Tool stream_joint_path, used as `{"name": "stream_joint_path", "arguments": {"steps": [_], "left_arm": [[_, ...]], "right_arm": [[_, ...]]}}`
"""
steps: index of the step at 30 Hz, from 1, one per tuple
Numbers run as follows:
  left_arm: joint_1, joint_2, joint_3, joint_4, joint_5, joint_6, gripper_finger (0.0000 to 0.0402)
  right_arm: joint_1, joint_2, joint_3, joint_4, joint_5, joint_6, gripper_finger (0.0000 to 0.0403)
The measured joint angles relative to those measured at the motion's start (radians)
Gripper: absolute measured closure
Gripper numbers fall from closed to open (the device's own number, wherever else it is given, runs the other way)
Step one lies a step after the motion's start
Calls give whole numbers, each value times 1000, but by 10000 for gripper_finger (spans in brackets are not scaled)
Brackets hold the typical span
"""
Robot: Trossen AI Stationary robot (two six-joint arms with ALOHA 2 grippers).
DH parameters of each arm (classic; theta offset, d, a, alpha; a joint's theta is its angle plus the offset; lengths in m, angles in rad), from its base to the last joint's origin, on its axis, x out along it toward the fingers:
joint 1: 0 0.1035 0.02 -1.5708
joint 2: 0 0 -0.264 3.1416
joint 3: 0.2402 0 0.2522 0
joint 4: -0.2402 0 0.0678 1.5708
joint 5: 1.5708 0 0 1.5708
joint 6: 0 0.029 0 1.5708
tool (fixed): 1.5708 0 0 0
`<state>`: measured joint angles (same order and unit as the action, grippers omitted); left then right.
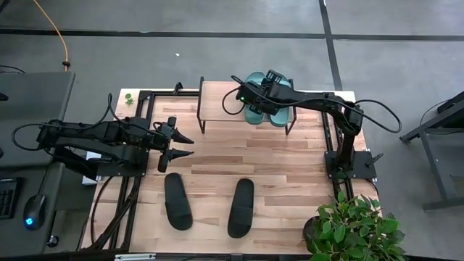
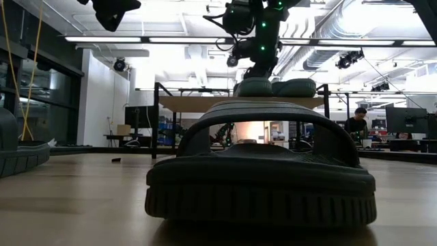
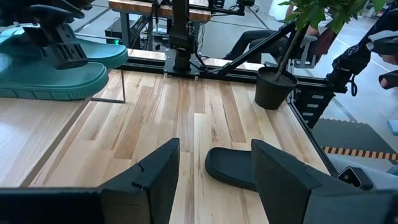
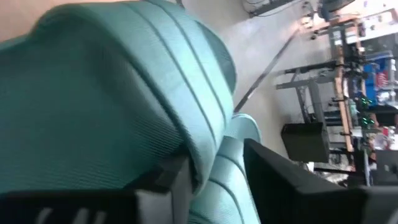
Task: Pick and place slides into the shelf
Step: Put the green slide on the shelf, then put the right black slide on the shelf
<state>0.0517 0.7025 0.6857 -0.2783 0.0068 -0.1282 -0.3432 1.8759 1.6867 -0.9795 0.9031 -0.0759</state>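
So both teal-green ribbed-strap slides [image 1: 266, 99] sit side by side on the small light-wood shelf with black legs [image 1: 217, 101]. The right tool [image 1: 255, 93] is right over them, fingers straddling one strap, can't tell if it's gripping. The two black slides [image 1: 177, 201] lie on the table [image 1: 290, 174] just past the left tool [image 1: 183, 146], spread wide, holding nothing.

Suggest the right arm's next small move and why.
Probably lift the right gripper straight up, clear of the teal slides. Both already sit on the shelf, and its fingers straddle one strap. Two black slides wait on the table near the open left gripper.
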Motion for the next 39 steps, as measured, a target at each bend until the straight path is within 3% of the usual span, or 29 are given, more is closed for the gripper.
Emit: {"name": "stream_joint_path", "arguments": {"steps": [7,11,21,30,39], "left_arm": [[0,0,0,0,0,0,218],[0,0,0,0,0,0,218],[0,0,0,2,0,26,218],[0,0,0,7,0,27,218],[0,0,0,7,0,27,218]], "right_arm": [[27,-21,0,31,-33,12,239],[47,-42,0,41,-90,-18,238],[130,-78,0,115,-103,-29,238],[238,-79,0,244,-275,15,238],[317,-79,0,343,-532,27,238]]}}
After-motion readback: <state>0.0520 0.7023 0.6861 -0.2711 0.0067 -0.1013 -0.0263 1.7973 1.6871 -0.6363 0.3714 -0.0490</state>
